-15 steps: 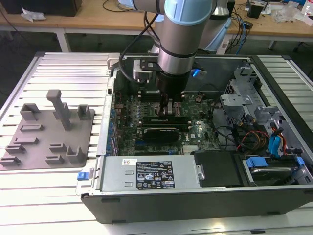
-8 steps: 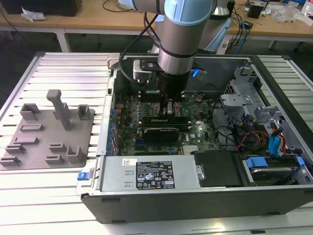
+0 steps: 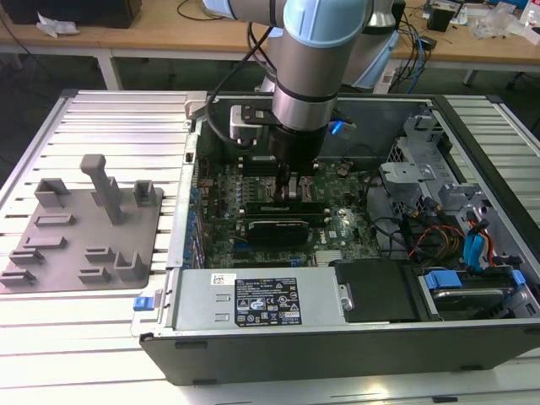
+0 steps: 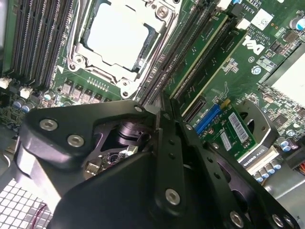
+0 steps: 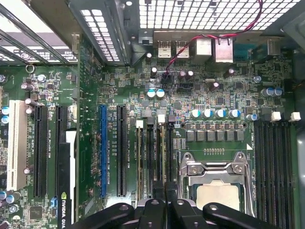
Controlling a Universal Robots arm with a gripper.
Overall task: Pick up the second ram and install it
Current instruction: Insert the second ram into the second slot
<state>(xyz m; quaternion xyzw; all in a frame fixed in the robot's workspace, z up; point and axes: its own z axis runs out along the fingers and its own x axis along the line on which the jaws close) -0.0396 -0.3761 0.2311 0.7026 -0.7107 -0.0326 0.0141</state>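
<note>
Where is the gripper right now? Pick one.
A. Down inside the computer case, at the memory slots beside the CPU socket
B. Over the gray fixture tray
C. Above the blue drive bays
A: in the exterior view the gripper reaches into the computer case, and the second wrist view shows the CPU socket close by.

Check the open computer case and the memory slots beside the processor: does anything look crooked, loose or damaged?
Nothing stands out. Two memory sticks sit straight and parallel in their slots beside the processor socket, and the hand is over those slots.
</note>
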